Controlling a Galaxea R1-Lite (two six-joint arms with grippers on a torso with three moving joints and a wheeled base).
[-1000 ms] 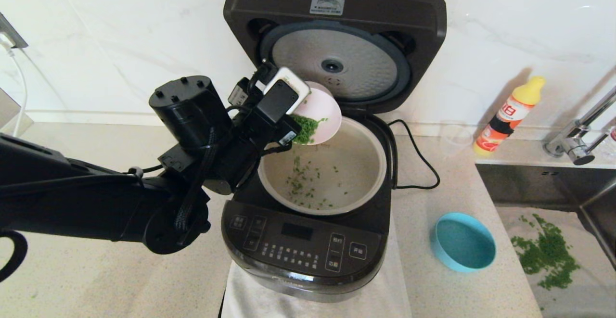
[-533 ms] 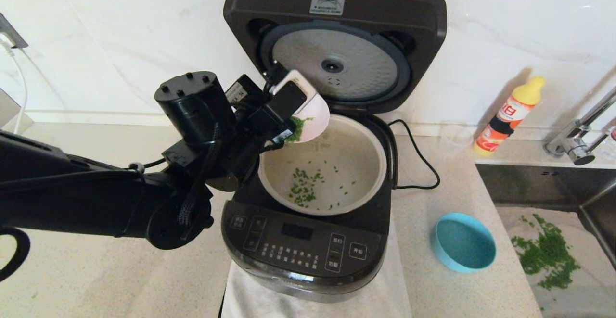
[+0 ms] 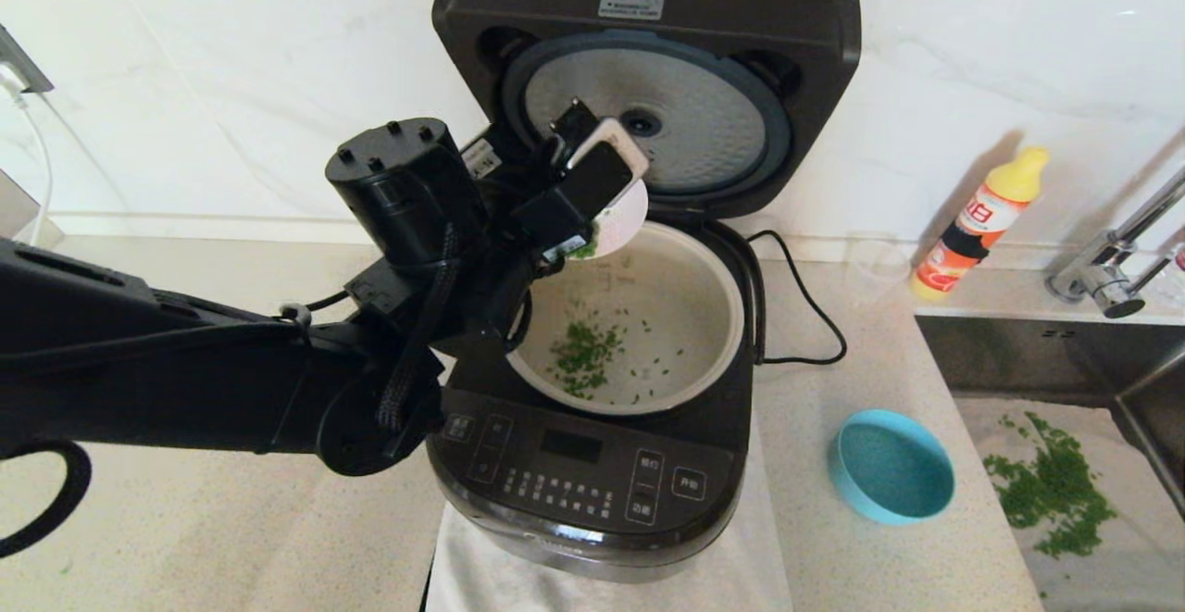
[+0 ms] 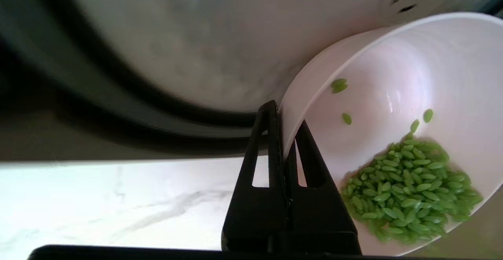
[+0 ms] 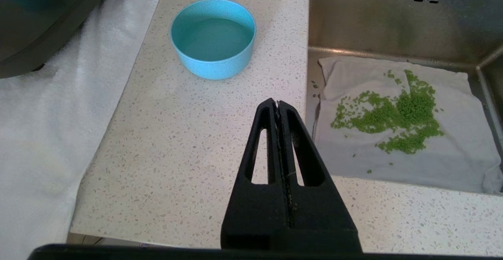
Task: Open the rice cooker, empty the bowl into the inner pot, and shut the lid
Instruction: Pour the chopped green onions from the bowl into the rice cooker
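Bowl (image 4: 393, 94), pale pink and thin-walled, is pinched at its rim by the left gripper (image 4: 281, 134), one finger inside the wall and one outside, jaws closed tight on it. Judged from its thin rim and smooth glossy inside, it is light and rigid but slippery, so the rim is the only practical hold, and a single-point pinch could let it swivel as it tips. The bowl is tilted steeply over the rear left edge of the inner pot (image 3: 685, 316), directly beyond the gripper's fingertips. A heap of green grains (image 4: 408, 189) sits against the low side of the bowl; the grains look small, loose and free-running. A scatter of green grains (image 3: 583, 357) lies on the pot floor. The inner pot sits in the rice cooker (image 3: 583, 482), which rests on a white cloth (image 3: 481, 566). The lid (image 3: 648, 84) stands upright behind the bowl, close to it; contact cannot be determined. The right gripper (image 5: 279, 108) hangs closed and empty above the speckled counter (image 5: 188, 134), near a blue bowl (image 5: 214, 37) and beside the sink (image 5: 393, 28).
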